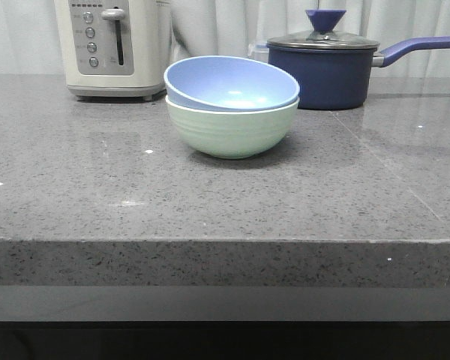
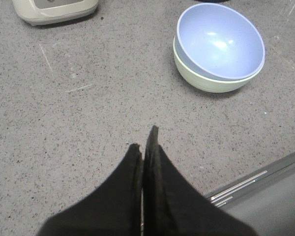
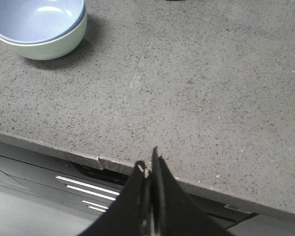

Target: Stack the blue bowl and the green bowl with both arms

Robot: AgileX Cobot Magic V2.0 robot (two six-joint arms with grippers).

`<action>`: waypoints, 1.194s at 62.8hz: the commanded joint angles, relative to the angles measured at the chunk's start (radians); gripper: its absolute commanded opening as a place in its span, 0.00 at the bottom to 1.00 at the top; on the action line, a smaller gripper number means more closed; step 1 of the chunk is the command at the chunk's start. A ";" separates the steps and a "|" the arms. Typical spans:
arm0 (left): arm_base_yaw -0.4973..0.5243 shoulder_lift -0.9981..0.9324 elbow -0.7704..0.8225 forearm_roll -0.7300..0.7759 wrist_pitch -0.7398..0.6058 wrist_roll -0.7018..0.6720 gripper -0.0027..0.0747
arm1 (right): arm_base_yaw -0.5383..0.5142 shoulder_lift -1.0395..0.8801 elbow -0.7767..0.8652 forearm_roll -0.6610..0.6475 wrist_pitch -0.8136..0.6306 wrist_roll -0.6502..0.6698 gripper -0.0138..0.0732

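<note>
Cream-coloured, the toaster stands at the counter's far left; right of it the blue bowl sits nested, slightly tilted, inside the green bowl, the navy saucepan beyond. Both bowls look light, stiff and smooth, probably slippery, so the rim seems the surest hold. The left gripper and right gripper hang pressed together, empty, well apart from the stack.

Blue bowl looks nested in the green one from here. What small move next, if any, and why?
Probably none beyond keeping both arms parked. The blue bowl already sits inside the green bowl, tilted slightly. The left tool and right tool are both shut, empty and well away from the stack. If anything, a gentle nudge could level the blue bowl, though it risks shifting the stack.
</note>
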 commanded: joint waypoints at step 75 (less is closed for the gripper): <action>0.514 -0.760 0.903 -0.129 -0.869 0.050 0.01 | -0.005 0.007 -0.027 -0.011 -0.069 -0.001 0.09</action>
